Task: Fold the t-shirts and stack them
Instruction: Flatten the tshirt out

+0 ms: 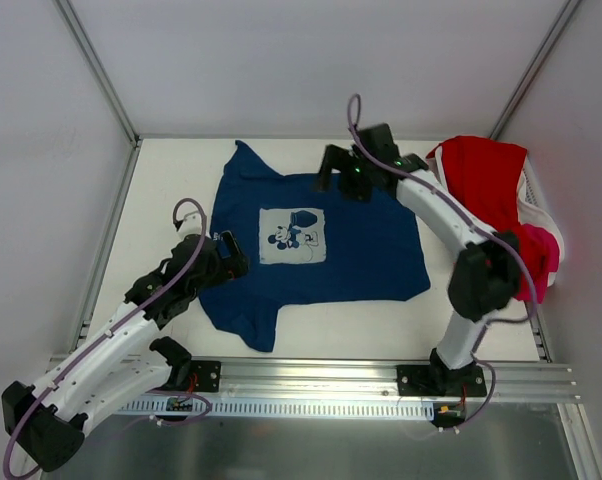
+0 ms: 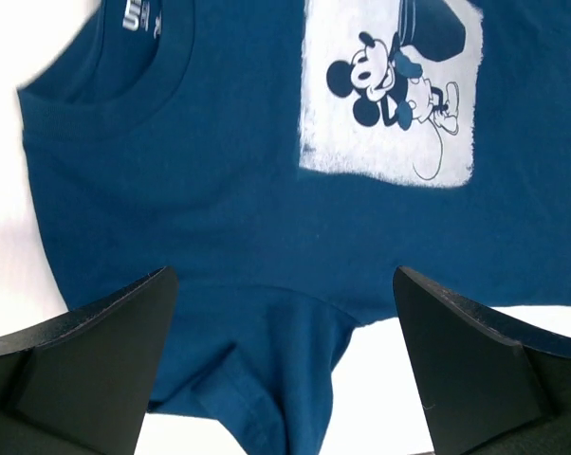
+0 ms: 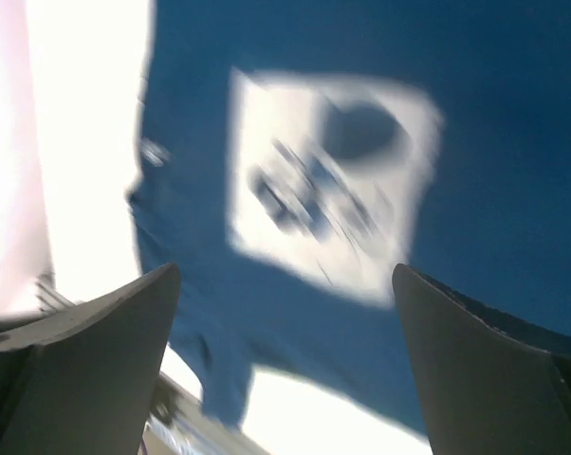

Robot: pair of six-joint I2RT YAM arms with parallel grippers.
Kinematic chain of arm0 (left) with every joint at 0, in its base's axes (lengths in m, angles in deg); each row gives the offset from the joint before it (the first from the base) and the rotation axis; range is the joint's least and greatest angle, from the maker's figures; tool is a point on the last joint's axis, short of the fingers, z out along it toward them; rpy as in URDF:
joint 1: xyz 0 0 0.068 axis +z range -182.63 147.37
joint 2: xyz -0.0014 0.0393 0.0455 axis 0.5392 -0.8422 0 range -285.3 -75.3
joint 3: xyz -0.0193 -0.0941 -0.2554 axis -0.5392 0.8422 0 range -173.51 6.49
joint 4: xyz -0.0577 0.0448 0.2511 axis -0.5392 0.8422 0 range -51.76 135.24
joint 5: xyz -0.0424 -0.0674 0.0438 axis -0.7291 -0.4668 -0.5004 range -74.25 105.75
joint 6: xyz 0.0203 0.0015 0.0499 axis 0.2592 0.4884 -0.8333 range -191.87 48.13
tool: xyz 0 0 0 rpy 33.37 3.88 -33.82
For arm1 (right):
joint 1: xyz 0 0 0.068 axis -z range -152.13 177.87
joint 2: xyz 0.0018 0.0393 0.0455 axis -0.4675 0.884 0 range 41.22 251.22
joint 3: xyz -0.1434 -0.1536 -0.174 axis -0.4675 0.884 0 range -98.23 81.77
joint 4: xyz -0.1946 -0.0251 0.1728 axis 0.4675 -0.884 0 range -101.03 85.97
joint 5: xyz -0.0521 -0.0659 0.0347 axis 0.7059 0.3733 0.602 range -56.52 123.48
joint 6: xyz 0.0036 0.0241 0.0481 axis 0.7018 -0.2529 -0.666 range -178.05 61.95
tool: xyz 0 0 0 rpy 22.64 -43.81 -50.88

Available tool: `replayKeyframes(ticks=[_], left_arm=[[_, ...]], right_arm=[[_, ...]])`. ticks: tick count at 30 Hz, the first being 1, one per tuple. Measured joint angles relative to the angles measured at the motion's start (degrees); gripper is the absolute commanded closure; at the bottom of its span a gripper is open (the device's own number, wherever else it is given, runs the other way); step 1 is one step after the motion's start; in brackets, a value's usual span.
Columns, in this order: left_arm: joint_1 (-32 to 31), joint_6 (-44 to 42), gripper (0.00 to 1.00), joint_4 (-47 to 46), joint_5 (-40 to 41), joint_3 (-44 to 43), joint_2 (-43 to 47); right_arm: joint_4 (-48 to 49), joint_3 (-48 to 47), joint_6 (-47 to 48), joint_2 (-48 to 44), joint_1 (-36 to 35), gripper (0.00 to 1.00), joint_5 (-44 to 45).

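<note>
The navy blue t-shirt [image 1: 321, 250] lies spread flat on the table, its pale cartoon-mouse print [image 1: 292, 235] facing up and its collar to the left. My left gripper [image 1: 231, 255] is open and empty at the shirt's left edge, over the near sleeve [image 2: 267, 379]. My right gripper [image 1: 331, 172] is open and empty above the shirt's far edge; its view is blurred and shows the print [image 3: 328, 190]. The red t-shirt [image 1: 491, 185] and the pink t-shirt [image 1: 543, 255] are heaped in the basket at the right.
The white plastic basket [image 1: 537, 200] stands at the table's right edge against the wall. A metal rail [image 1: 311, 385] runs along the near edge. White walls enclose the table at the back and both sides.
</note>
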Motion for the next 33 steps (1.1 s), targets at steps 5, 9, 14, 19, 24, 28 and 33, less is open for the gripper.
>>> replayKeyframes(ticks=[5,9,14,19,24,28,33], left_arm=[[0.0,-2.3,0.01,-0.9,1.2,-0.1,2.0],[0.0,-2.3,0.01,-1.7,2.3,2.2,7.7],[0.0,-2.3,0.01,-1.6,2.4,6.3,12.2],[0.0,-1.7,0.02,-1.3,2.4,9.0,14.6],[0.0,-1.0,0.02,-1.3,2.4,9.0,13.9],[0.0,-0.6,0.03,-1.4,2.4,9.0,11.4],[0.0,-0.2,0.03,-1.4,2.4,9.0,9.5]], right_arm=[[-0.1,-33.1,-0.7,26.4,-3.5,0.01,-5.9],[7.8,-52.2,-8.2,45.0,-4.5,0.01,-13.8],[18.5,-51.6,-17.1,53.3,-4.0,0.01,-17.0],[24.7,-49.9,-18.5,53.9,-3.4,0.01,-15.6],[30.2,-49.4,-17.6,53.8,-3.3,0.01,-12.6],[33.4,-47.3,-17.6,53.8,-3.3,0.01,-9.6],[36.5,-45.4,-19.8,54.2,-3.8,0.0,-6.4]])
